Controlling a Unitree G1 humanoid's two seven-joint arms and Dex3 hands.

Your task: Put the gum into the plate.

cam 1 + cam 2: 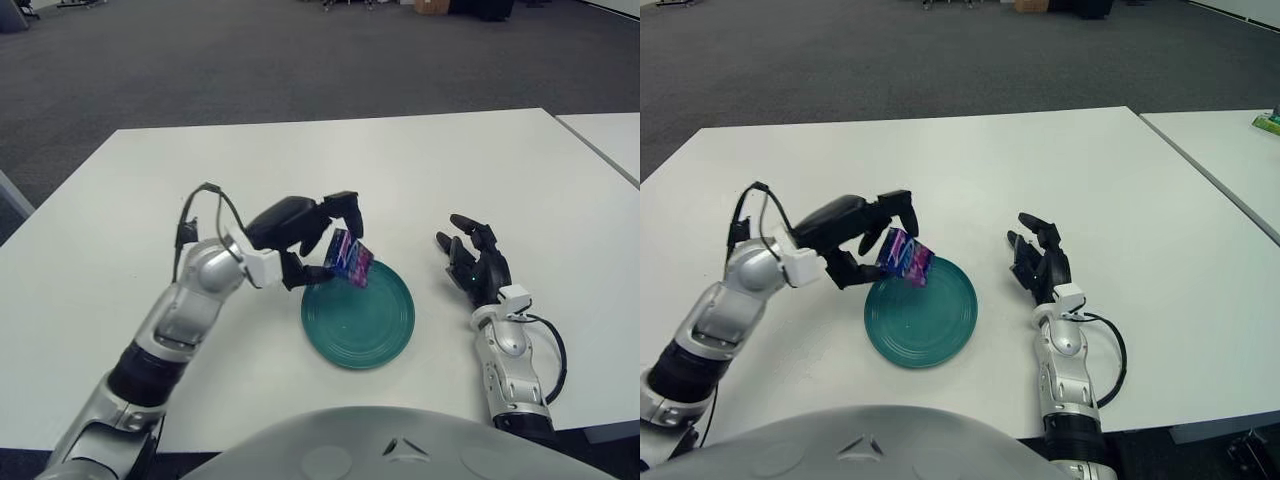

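Observation:
A teal round plate (372, 325) lies on the white table near its front edge. My left hand (322, 240) is shut on a purple and pink gum pack (348, 258) and holds it tilted just above the plate's left rim. In the right eye view the gum pack (905, 256) shows over the plate's upper left edge (880, 300). My right hand (474, 262) shows to the right of the plate, fingers spread, holding nothing.
The white table (330, 170) stretches back behind the plate. A second white table (1230, 150) stands to the right, across a narrow gap, with a small green item (1268, 122) on it. Grey carpet lies beyond.

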